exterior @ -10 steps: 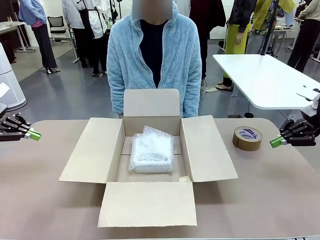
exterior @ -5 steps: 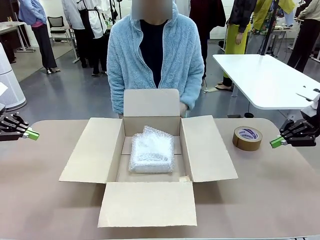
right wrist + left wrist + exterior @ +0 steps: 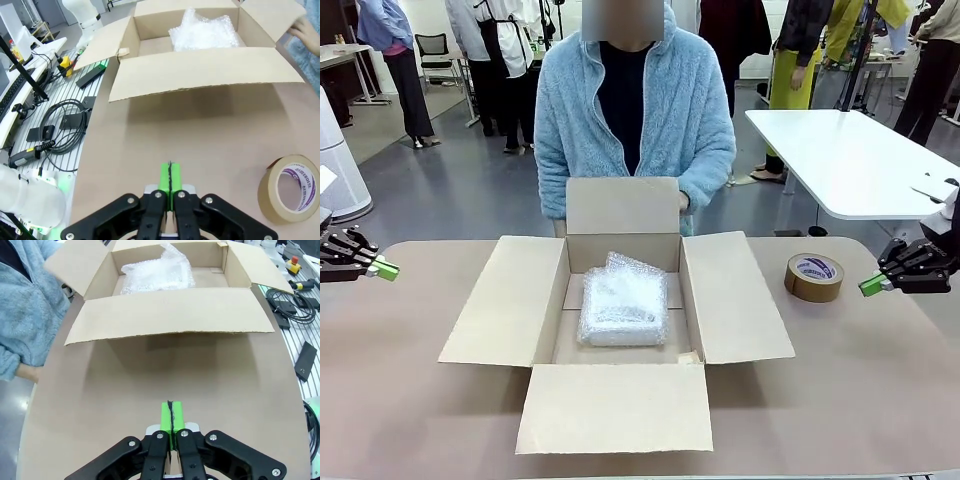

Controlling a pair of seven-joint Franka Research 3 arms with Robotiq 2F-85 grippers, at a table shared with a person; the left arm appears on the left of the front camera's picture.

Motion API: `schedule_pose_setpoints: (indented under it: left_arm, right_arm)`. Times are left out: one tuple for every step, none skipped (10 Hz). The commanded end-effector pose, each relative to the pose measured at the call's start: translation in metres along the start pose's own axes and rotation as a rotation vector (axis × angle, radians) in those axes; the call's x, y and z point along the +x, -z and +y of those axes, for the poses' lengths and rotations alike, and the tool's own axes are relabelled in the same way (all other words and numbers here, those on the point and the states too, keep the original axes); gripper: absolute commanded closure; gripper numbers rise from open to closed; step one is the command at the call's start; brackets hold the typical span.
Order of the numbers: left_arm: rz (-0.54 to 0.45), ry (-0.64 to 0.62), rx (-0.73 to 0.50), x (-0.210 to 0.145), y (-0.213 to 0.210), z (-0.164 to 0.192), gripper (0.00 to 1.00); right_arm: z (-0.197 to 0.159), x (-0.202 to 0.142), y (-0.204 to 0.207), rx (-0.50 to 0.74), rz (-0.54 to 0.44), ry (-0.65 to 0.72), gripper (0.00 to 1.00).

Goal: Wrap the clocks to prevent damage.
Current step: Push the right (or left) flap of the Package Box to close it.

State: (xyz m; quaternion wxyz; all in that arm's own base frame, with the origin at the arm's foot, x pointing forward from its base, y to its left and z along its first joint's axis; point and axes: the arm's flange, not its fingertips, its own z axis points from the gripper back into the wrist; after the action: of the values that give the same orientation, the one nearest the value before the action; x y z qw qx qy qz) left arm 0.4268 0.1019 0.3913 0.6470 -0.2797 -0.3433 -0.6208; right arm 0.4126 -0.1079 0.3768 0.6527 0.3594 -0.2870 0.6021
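Bubble-wrapped clocks point(image 3: 623, 300) sit cushioned in the open cardboard box point(image 3: 620, 405). The left hand point(image 3: 388, 268) and right hand point(image 3: 870, 284), pinched shut and empty, hang clear at the bench point(image 3: 860, 380) ends.

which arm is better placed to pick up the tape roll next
Right, probably: the tape roll lies just beside the right fingers, while the left fingers sit beyond the cardboard box.

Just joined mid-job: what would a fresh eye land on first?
An open cardboard box sits in the middle, flaps spread, with bubble-wrapped clocks inside. A person in a blue jacket stands behind it. The left gripper and right gripper hover shut at either side, a tape roll near the right.
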Motion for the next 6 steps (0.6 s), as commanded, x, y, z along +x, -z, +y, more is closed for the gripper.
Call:
schedule_pose_setpoints:
  left_arm:
    - [-0.006, 0.006, 0.016, 0.0020, 0.0003, -0.0025, 0.99]
    - [-0.006, 0.006, 0.016, 0.0020, 0.0003, -0.0025, 0.99]
    - [-0.006, 0.006, 0.016, 0.0020, 0.0003, -0.0025, 0.99]
    - [-0.006, 0.006, 0.016, 0.0020, 0.0003, -0.0025, 0.99]
    - [-0.006, 0.006, 0.016, 0.0020, 0.0003, -0.0025, 0.99]
    - [-0.006, 0.006, 0.016, 0.0020, 0.0003, -0.0025, 0.99]
  right_arm:
    - [0.0006, -0.0021, 0.0014, 0.006, -0.011, -0.011, 0.99]
    - [0.0006, -0.0021, 0.0014, 0.006, -0.011, -0.011, 0.99]
    - [0.0006, -0.0021, 0.0014, 0.006, -0.011, -0.011, 0.99]
    - [0.0006, -0.0021, 0.0014, 0.006, -0.011, -0.011, 0.99]
    - [0.0006, -0.0021, 0.0014, 0.006, -0.011, -0.011, 0.99]
    - [0.0006, -0.0021, 0.0014, 0.006, -0.011, -0.011, 0.99]
